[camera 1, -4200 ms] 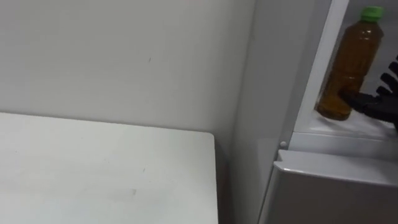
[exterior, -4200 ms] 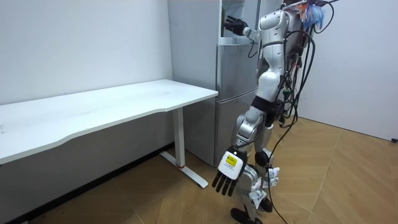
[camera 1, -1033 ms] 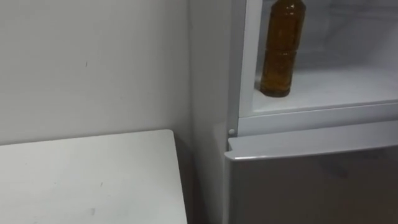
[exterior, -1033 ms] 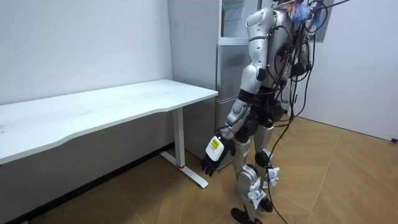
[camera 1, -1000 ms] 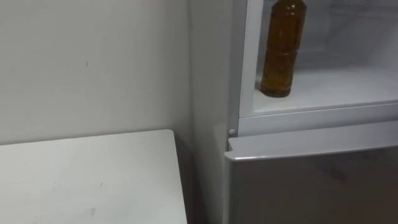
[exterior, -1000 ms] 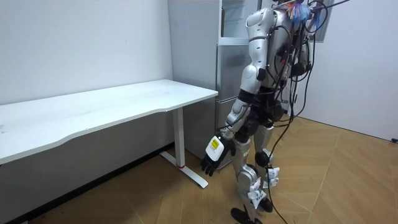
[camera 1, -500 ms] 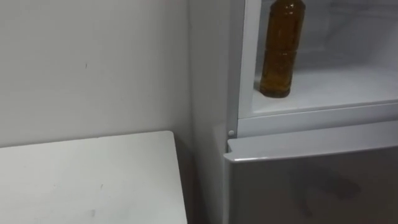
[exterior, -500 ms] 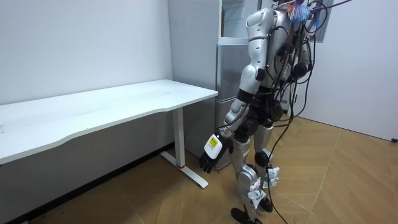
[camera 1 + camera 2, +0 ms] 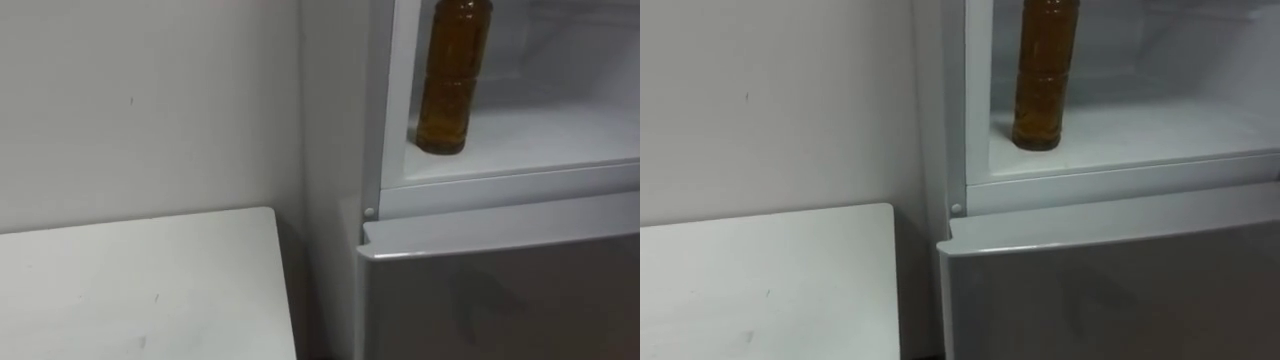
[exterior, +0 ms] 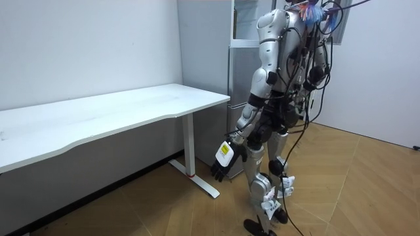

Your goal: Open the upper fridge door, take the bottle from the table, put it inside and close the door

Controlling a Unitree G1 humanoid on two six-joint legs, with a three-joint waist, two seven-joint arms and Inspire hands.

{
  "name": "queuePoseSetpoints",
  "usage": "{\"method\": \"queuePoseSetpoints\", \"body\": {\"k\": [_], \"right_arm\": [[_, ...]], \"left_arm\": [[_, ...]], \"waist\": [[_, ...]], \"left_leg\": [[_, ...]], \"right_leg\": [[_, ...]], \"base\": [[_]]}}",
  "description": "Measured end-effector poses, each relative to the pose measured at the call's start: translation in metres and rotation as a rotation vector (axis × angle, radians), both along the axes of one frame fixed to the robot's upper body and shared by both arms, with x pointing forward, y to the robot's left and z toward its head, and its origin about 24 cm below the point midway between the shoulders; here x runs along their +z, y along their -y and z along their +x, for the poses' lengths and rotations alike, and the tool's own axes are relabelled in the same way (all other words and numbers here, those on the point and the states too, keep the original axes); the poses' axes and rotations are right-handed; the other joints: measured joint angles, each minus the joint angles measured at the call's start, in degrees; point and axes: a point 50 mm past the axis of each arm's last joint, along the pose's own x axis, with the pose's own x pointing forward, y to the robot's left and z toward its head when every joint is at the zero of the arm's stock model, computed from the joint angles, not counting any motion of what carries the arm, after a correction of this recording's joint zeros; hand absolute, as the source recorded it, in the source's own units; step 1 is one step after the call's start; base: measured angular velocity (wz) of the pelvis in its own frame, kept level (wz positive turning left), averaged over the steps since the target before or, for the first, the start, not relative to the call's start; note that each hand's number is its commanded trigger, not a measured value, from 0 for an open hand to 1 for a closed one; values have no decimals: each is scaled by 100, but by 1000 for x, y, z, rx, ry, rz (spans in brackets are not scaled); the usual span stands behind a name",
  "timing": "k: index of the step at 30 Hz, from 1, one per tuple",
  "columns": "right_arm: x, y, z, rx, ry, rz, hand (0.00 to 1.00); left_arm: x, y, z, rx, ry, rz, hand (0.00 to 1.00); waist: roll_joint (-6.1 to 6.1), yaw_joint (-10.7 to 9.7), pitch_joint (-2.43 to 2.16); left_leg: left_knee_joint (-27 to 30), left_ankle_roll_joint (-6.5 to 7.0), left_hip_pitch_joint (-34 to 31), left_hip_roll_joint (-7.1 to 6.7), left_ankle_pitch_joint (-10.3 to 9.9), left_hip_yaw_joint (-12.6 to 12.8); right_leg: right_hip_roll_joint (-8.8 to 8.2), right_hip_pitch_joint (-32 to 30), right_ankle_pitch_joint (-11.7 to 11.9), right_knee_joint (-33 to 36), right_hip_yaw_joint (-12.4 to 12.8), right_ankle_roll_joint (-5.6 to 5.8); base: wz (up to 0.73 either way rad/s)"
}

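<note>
Bottle (image 9: 452, 85) stands upright, untouched, at the left front of the upper fridge (image 9: 560, 140) shelf, so placement looks complete, nothing apparently left; left hand (image 10: 222, 164) hangs low before the fridge's lower door (image 9: 500, 290), fingers loosely straight, holding nothing.

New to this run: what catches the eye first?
An amber plastic bottle stands upright on the white shelf of the open upper fridge compartment, close to its left wall. In the room view the robot stands before the grey fridge beside a white table, left hand hanging open, holding nothing.
</note>
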Motion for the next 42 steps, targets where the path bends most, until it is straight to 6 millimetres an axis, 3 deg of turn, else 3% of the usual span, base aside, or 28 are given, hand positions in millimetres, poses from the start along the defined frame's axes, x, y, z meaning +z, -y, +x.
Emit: {"method": "queuePoseSetpoints", "body": {"k": [7, 12, 23, 26, 37, 42], "right_arm": [[5, 14, -2, -279, 106, 89, 0], [21, 35, 1, -540, 280, 145, 0], [52, 73, -5, -906, 549, 187, 0], [57, 78, -1, -957, 600, 195, 0], [100, 98, 18, -959, 823, 191, 0], [140, 105, 26, -921, 1013, 166, 0]], "left_arm": [[2, -2, 1, 20, 31, 2, 0], [5, -12, -3, 84, 49, 27, 0], [11, -27, -5, 158, 83, 72, 0], [11, -29, -4, 170, 88, 76, 0], [12, -30, -7, 168, 75, 76, 0], [13, -34, -6, 163, 82, 89, 0]], "waist": [[-63, -27, -11], [-108, -70, -19], [-217, -169, -27], [-276, -176, -31], [-267, -274, -25], [-276, -431, -32]], "left_leg": [[0, 0, 1, -14, 0, 3], [-4, 0, 18, -25, 1, 5], [29, 0, 0, -34, 2, 18], [34, -2, 12, -50, 5, 22], [12, -2, -31, -66, 4, 16], [12, 0, -109, -74, 6, 11]], "right_leg": [[1, -2, -3, 2, 11, -1], [5, 2, -12, 3, 15, 7], [-16, -100, -102, 204, 14, -7], [-8, -110, -107, 213, 27, -14], [5, -142, -113, 187, 49, -4], [4, -189, -115, 188, 6, -1]], "base": [[0], [0], [0], [0], [1], [3]]}}
